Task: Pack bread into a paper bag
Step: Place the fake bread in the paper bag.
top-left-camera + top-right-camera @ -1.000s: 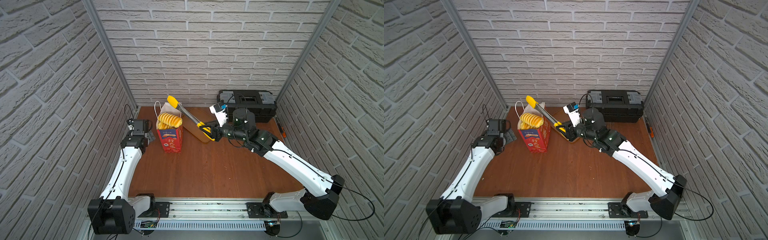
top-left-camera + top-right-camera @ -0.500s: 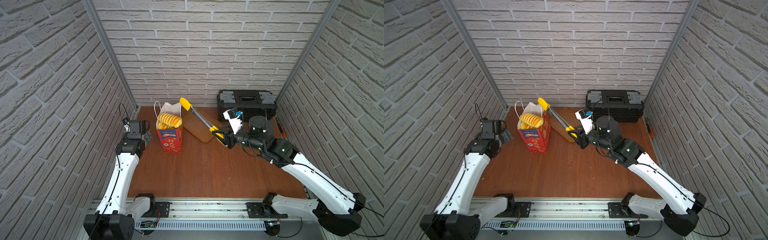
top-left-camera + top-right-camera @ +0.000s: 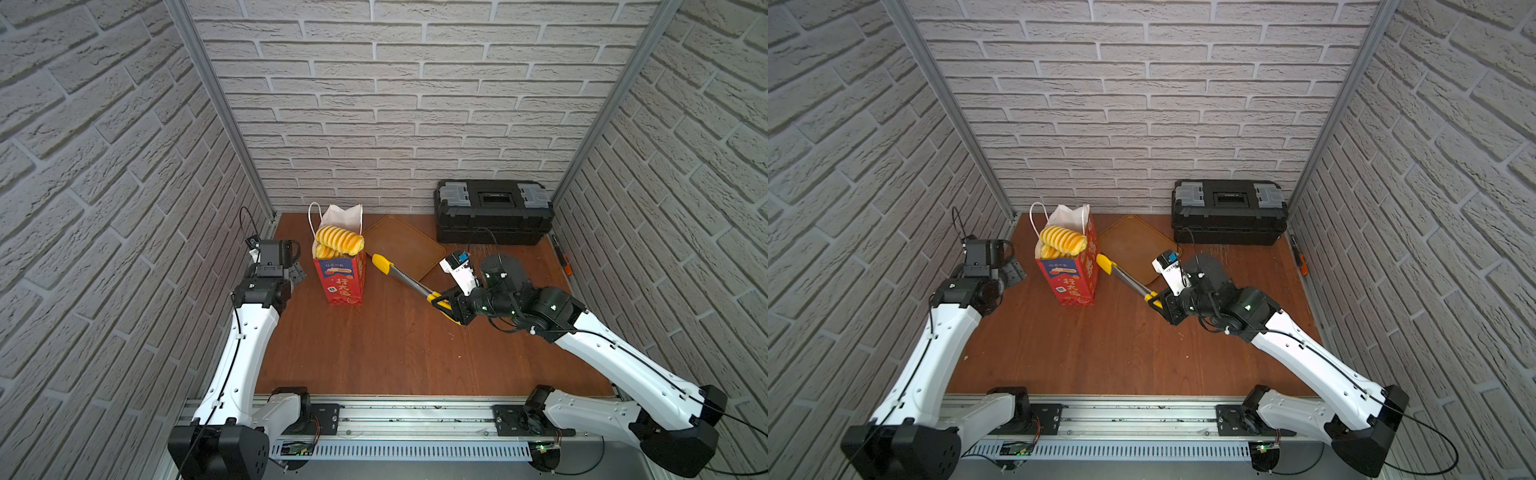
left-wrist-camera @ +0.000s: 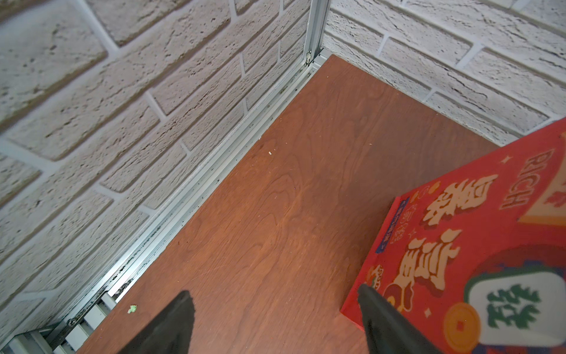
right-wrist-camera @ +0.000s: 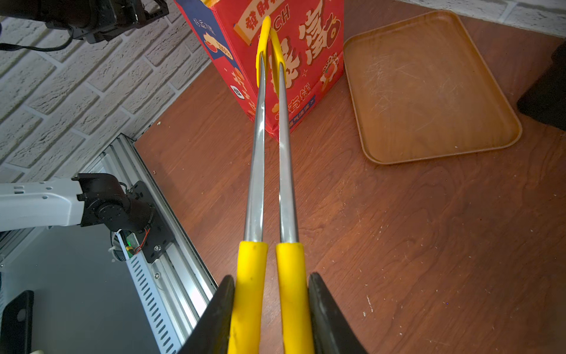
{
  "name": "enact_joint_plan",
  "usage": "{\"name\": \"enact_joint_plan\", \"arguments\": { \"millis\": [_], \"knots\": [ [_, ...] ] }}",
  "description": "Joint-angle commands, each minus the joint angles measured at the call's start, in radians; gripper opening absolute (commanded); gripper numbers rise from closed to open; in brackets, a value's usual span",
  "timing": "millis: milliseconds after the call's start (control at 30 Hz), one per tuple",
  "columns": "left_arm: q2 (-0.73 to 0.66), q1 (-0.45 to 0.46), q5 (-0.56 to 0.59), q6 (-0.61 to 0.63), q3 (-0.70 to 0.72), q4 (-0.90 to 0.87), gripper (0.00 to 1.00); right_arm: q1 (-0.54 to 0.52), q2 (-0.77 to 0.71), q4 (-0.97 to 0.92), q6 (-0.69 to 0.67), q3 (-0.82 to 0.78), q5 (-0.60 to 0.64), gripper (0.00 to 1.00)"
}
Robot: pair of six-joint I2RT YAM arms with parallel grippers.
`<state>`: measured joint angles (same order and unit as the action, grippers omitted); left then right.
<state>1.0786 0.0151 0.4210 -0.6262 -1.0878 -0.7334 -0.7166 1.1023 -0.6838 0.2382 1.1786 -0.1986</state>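
Observation:
The paper bag (image 3: 341,279) (image 3: 1070,281) stands upright at the back left of the table. A ridged spiral roll of bread (image 3: 339,240) (image 3: 1064,240) sticks out of its mouth, with another golden piece just under it. My right gripper (image 3: 451,306) (image 3: 1162,303) (image 5: 271,291) is shut on the yellow handles of the metal tongs (image 3: 401,277) (image 5: 269,171). The tongs are squeezed nearly together with nothing between their tips, which point at the bag's (image 5: 294,46) right side. My left gripper (image 3: 297,272) (image 4: 275,306) is open and empty, high beside the bag's (image 4: 459,245) left face.
An empty brown tray (image 3: 405,245) (image 3: 1129,243) (image 5: 428,85) lies behind the tongs. A black toolbox (image 3: 494,212) (image 3: 1229,212) sits at the back right. A small orange-handled tool (image 3: 563,262) lies along the right wall. Brick walls close in three sides.
My right arm has drawn the tongs back and down from above the bag's mouth toward the table's middle. The left gripper has pulled a little away from the bag. The bread stays in the bag.

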Motion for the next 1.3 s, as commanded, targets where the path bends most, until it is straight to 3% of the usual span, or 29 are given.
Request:
{"name": "enact_joint_plan", "arguments": {
  "millis": [0, 467, 867, 1267],
  "knots": [
    [-0.002, 0.005, 0.001, -0.01, 0.0, 0.012, 0.86, -0.007, -0.006, 0.092, 0.014, 0.037, -0.06, 0.03],
    [0.015, 0.005, 0.002, -0.011, 0.014, 0.023, 0.88, -0.017, -0.002, 0.144, -0.013, 0.1, -0.109, 0.02],
    [0.029, 0.005, 0.002, -0.006, 0.011, 0.02, 0.88, -0.018, 0.123, 0.167, -0.093, 0.171, -0.1, 0.03],
    [0.05, 0.006, -0.003, -0.014, 0.014, 0.035, 0.88, -0.018, 0.054, 0.21, -0.104, 0.16, -0.068, 0.02]
  ]
}}
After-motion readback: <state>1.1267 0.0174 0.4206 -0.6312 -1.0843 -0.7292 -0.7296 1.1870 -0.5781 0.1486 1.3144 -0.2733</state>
